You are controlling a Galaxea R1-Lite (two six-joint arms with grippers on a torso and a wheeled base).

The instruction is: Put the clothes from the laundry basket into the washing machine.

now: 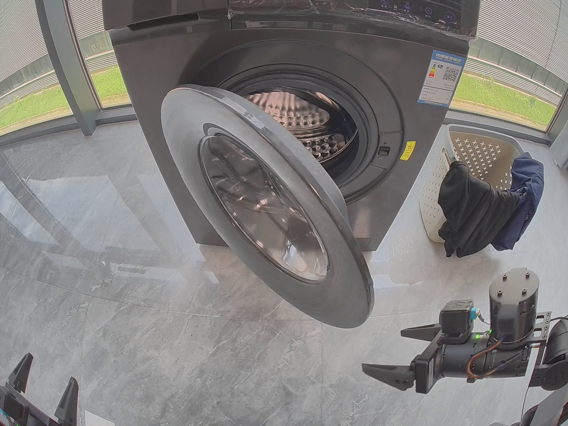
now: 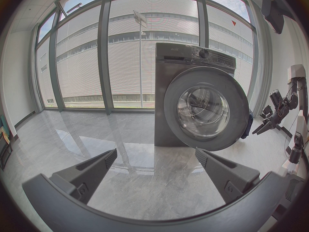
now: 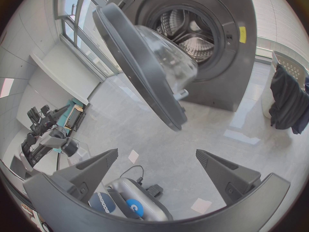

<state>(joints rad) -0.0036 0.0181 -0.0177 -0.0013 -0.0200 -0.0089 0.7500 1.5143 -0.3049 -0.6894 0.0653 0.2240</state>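
Head view places the laundry basket (image 1: 480, 149) on the floor (image 1: 118, 255) just beside the washing machine (image 1: 177, 60), on its right, whose door (image 1: 266, 208) hangs wide open before the drum (image 1: 307, 122). A black garment (image 1: 473, 214) droops over the basket's rim, with a blue garment (image 1: 523, 190) touching it. Both look soft, light and limp, likely to trail and snag, so pinching a bunched fold at the rim seems best. The right gripper (image 1: 384, 350) sits low near the basket, spread wide and empty; the left gripper (image 1: 48, 369) — also spread and empty — is well apart.
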